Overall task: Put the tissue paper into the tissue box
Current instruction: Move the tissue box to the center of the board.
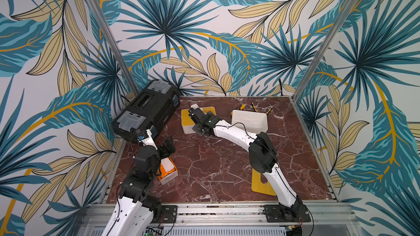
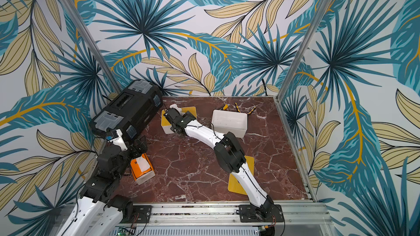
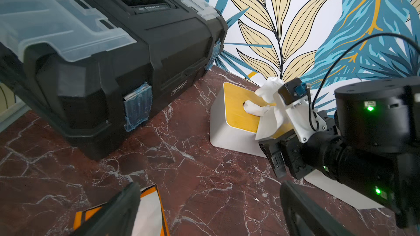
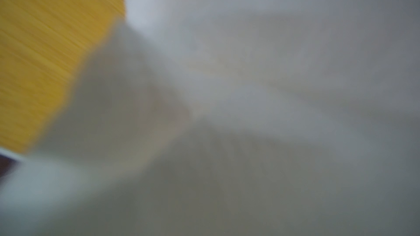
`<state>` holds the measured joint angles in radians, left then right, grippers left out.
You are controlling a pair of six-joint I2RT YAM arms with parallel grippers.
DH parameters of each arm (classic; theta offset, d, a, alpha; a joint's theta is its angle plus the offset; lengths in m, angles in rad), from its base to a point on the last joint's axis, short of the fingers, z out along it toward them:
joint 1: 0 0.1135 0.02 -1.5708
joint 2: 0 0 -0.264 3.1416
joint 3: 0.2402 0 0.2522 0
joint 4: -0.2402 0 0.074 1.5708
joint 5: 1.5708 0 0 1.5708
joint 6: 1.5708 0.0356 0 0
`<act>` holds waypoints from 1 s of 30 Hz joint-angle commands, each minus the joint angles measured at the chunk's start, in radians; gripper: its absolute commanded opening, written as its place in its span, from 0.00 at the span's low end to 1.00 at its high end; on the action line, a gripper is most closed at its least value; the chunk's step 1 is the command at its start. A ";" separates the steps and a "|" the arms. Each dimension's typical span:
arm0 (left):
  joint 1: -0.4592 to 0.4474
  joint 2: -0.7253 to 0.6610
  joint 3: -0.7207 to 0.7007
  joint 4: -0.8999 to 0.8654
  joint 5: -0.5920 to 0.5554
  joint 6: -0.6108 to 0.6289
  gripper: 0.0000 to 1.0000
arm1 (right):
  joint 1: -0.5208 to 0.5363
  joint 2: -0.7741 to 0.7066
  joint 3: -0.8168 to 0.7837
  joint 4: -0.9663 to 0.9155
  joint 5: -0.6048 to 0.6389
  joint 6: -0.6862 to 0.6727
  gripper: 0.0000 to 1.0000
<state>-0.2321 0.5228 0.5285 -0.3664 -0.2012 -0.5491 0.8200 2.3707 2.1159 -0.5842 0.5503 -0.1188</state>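
Stuffing is only half done: the tissue (image 3: 268,91) pokes into the box (image 3: 234,112) just beside the toolbox (image 3: 113,53), most of it spilling out. Right gripper (image 1: 190,112) spread wide over it; left gripper (image 3: 209,208) open, idle, off the toolbox's near end.

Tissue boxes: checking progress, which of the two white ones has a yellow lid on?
The box beside the black toolbox, with tissue in its slot; the other white box shows no yellow top.
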 commanded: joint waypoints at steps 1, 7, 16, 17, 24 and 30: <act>0.007 0.015 0.021 0.004 0.040 0.015 1.00 | 0.004 -0.031 0.022 -0.065 -0.076 0.041 0.99; 0.007 0.071 0.040 -0.005 0.088 0.062 1.00 | -0.001 -0.338 -0.217 -0.072 -0.161 0.094 0.99; 0.007 0.135 0.039 0.020 0.163 0.051 1.00 | -0.130 -0.561 -0.333 -0.302 -0.175 0.319 0.99; 0.007 0.138 0.040 0.014 0.158 0.049 1.00 | -0.148 -0.551 -0.324 -0.328 -0.170 0.334 0.99; 0.007 0.156 0.047 -0.029 0.105 0.024 1.00 | -0.284 -0.394 -0.225 -0.414 -0.203 0.427 0.89; 0.007 0.155 0.045 -0.030 0.115 0.025 1.00 | -0.324 -0.310 -0.208 -0.391 -0.253 0.465 0.83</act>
<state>-0.2317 0.6804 0.5285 -0.3870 -0.0742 -0.5236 0.4957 2.0624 1.8816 -0.9470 0.3279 0.2970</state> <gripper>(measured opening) 0.999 0.837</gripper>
